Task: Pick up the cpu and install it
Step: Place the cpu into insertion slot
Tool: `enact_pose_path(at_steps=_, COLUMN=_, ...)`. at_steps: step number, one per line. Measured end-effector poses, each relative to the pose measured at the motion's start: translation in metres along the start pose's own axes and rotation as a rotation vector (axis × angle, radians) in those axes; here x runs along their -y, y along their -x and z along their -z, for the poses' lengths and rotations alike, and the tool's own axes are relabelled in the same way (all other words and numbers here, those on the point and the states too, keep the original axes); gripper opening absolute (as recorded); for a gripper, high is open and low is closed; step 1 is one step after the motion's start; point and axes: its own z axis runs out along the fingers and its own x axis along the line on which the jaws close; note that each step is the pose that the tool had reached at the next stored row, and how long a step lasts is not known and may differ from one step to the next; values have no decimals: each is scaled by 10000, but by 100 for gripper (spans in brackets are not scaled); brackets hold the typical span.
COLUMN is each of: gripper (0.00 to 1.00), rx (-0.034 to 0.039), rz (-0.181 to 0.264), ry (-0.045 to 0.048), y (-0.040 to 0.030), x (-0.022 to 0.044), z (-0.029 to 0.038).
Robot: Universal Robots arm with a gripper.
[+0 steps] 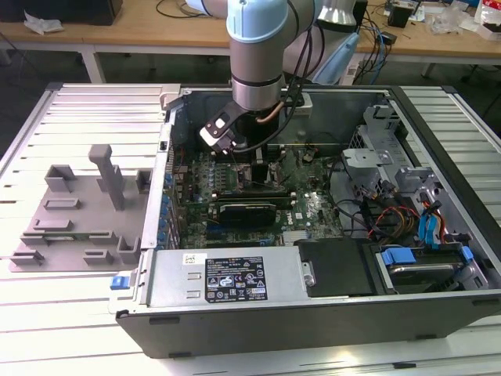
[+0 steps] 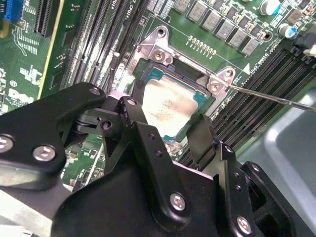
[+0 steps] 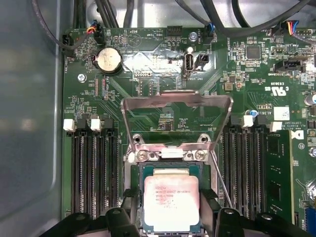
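The cpu (image 3: 170, 197), a square chip with a smeared silver top and a green rim, lies level in or just over the motherboard socket (image 3: 148, 155). In the second wrist view the cpu (image 2: 170, 103) shows between the black fingers (image 2: 133, 113). My gripper (image 3: 170, 206) stands over it, open, not closed on the chip. The socket's metal load plate (image 3: 177, 101) is swung up and open, and its thin lever rod (image 2: 276, 99) sticks out to one side. In the exterior view the gripper (image 1: 254, 168) reaches down into the open computer case (image 1: 313, 313).
Memory slots (image 3: 91, 163) run along both sides of the socket. A grey fixture plate (image 1: 78, 211) with blocks lies outside the case at the exterior view's left. Drive cage (image 1: 391, 164), cables (image 1: 391, 215) and a power supply (image 1: 235, 278) crowd the case.
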Motion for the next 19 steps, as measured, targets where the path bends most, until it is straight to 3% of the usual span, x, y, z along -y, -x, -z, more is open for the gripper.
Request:
enact_pose_path(at_steps=3, gripper=62, rx=-1, rz=0, ry=1, y=0, x=-4, z=57)
enact_pose_path(at_steps=7, gripper=60, rx=0, rz=0, ry=0, y=0, x=-4, z=58)
enact_pose_path(at_steps=8, gripper=47, rx=0, rz=0, ry=1, y=0, x=-4, z=58)
enact_pose_path(at_steps=10, gripper=35, rx=0, rz=0, ry=0, y=0, x=-4, z=59)
enact_pose_path(at_steps=11, gripper=17, rx=0, rz=0, ry=0, y=0, x=-4, z=60)
enact_pose_path(at_steps=12, gripper=11, rx=1, rz=0, ry=0, y=0, x=-4, z=60)
enact_pose_path(at_steps=17, gripper=11, rx=1, rz=0, ry=-6, y=0, x=-7, z=62)
enact_pose_path(at_steps=19, gripper=11, rx=7, rz=-33, ry=-114, y=1, x=-38, z=59)
